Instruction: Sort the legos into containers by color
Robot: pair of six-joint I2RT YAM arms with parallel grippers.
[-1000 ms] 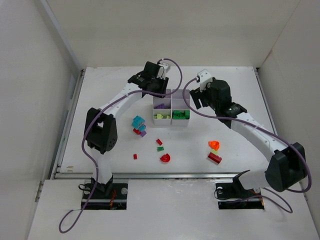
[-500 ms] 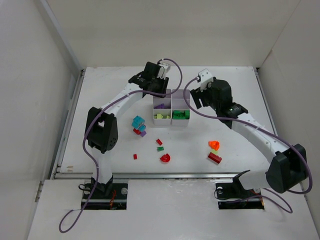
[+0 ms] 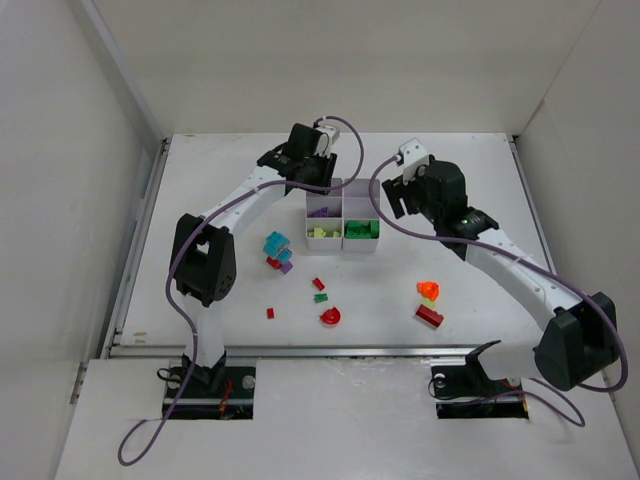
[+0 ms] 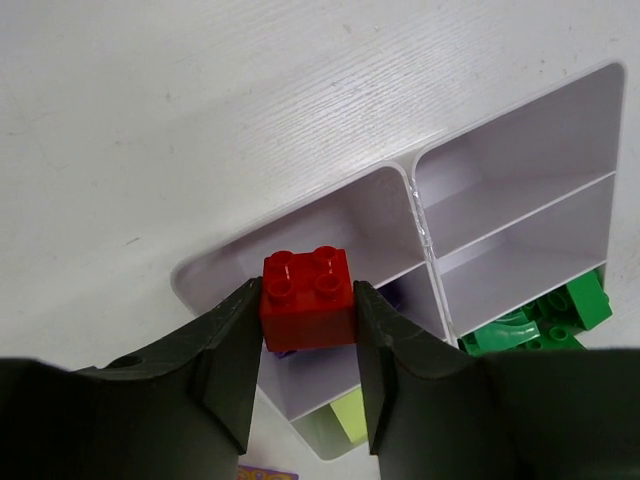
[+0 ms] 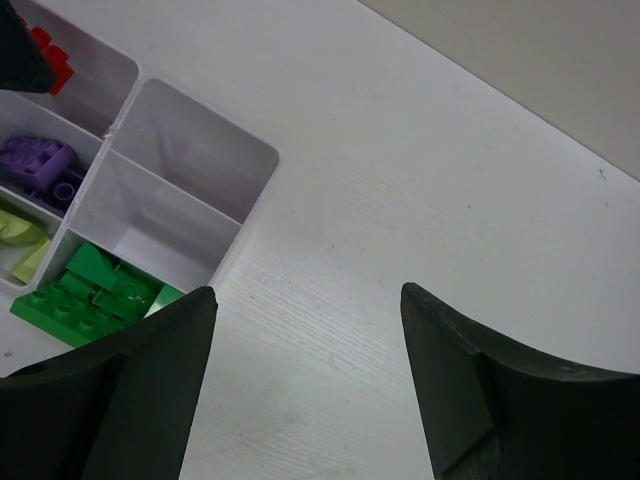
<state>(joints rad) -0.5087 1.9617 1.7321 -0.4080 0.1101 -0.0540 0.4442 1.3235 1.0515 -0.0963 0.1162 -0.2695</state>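
At the left of the white table (image 3: 200, 180), a cluster of cyan bricks (image 3: 274, 243) lies with a small red piece (image 3: 272, 263) and a purple piece (image 3: 286, 267) touching its near side. Nearer, a tiny red brick (image 3: 270, 313) sits alone. A little to the right lie a red sliver (image 3: 318, 284), a green brick (image 3: 321, 297) just near of it, and a rounded red piece (image 3: 331, 316).

The left gripper (image 4: 305, 305) reaches to the far-left corner of the white tray (image 3: 352, 193). Its fingers (image 4: 235, 340) are clamped on the two sides of a red two-by-two brick (image 4: 306, 290), studs up, over the far-left compartment. The brick is held clear of the compartment floor.

In the tray's left column, purple bricks (image 5: 40, 160) fill the middle compartment and yellow-green bricks (image 5: 20, 240) the near one. Green bricks (image 5: 90, 290) lie in the near-right compartment.

The right gripper (image 5: 305, 300) hangs over bare table just right of the tray, its fingers (image 5: 450, 370) spread wide with nothing between them.

Farther right and nearer, well apart from the tray, an orange brick (image 3: 428, 290) sits against a small yellow-green brick (image 3: 428, 303), with a longer red brick (image 3: 429, 317) just near of them.
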